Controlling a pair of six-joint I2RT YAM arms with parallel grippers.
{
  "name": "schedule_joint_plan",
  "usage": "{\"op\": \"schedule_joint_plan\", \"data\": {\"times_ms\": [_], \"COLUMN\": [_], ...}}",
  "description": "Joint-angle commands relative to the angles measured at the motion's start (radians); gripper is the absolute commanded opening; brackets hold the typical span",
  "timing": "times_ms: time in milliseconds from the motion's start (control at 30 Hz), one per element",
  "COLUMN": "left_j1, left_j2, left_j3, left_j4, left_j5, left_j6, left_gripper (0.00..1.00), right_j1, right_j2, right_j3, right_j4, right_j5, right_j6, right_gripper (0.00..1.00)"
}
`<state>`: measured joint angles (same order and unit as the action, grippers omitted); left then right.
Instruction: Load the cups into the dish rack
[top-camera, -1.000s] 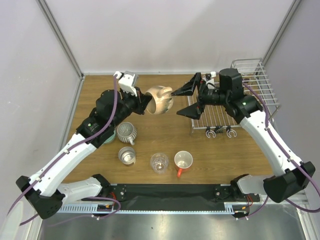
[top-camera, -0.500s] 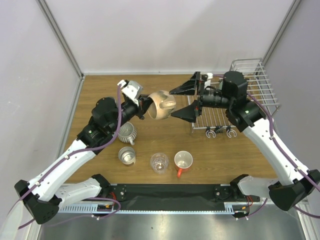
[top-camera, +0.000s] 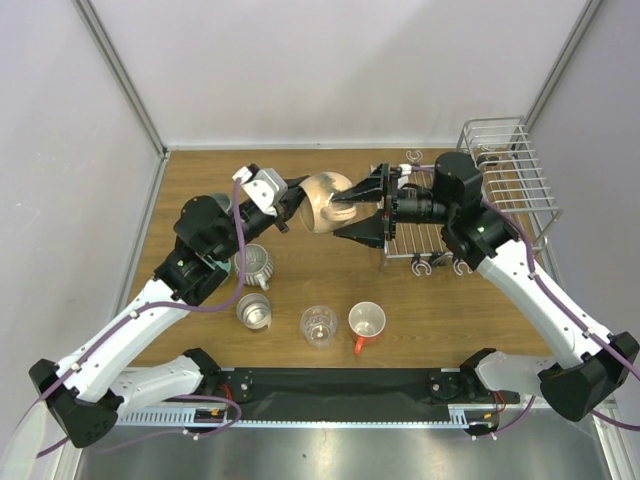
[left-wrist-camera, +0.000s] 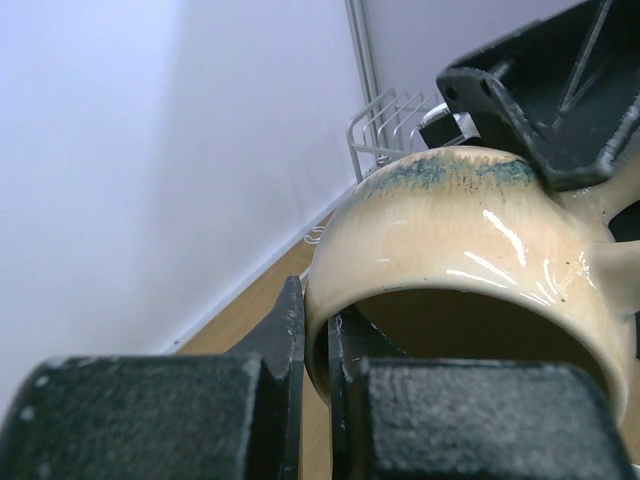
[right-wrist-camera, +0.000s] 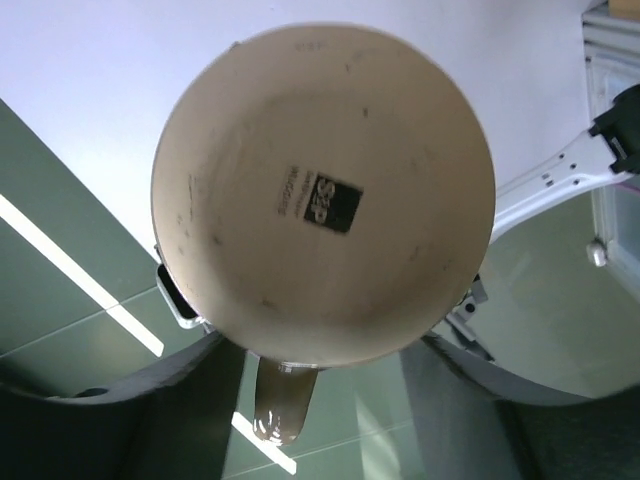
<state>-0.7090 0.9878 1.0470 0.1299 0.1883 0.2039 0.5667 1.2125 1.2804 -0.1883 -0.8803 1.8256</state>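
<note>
Change: right gripper (top-camera: 360, 208) now straddles mug (top-camera: 325, 198), formerly apart.
Grip: left gripper (top-camera: 293, 203) clamped on rim.
Right jaws: spread.
Meaning: we judge handover towards rack (top-camera: 508, 160) imminent.

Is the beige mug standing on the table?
No, the beige mug is in the air above the table, its rim pinched by the left hand.
</note>
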Motion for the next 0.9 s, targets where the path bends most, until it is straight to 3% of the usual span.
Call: {"op": "schedule_joint_plan", "data": {"times_ms": [0,100,400,433,467,533,767,833,867], "left_j1": [-0.023,-0.029,-0.044,-0.047,-0.049,-0.050,-0.050,-0.050,-0.050], "left_j2": [-0.009,-0.003,0.008,0.008,0.006,0.005,0.009,0.020,0.020], "left_j3": [0.041,0.054,0.081,0.081,0.081,0.077,0.085,0.105,0.105], "left_j4": [0.157,0.119,0.062,0.056,0.054,0.053,0.040,0.011,0.008], "left_j5": [0.129,0.129,0.168,0.163,0.163,0.158,0.140,0.088,-0.014], "left_j6": [0.031,0.075,0.121,0.121,0.121,0.114,0.079,0.051,0.014], "left_gripper": [0.00,0.00,0.00,0.00,0.00,0.00,0.00,0.36,0.53], "right_j1": [0.016,0.031,0.055,0.056,0.056,0.056,0.056,0.056,0.056], "right_j2": [-0.019,-0.028,-0.010,-0.005,-0.004,-0.004,-0.025,-0.022,-0.019], "right_j3": [0.001,-0.016,-0.046,-0.044,-0.039,-0.041,-0.055,-0.015,0.005], "right_j4": [0.070,0.102,0.176,0.179,0.178,0.178,0.138,0.072,0.034], "right_j5": [0.038,0.058,0.067,0.067,0.069,0.073,0.115,0.132,0.157], "right_j6": [0.067,0.122,0.178,0.178,0.176,0.178,0.108,0.057,-0.015], "right_gripper": [0.64,0.54,0.43,0.35,0.13,0.00,0.00,0.00,0.00]}}
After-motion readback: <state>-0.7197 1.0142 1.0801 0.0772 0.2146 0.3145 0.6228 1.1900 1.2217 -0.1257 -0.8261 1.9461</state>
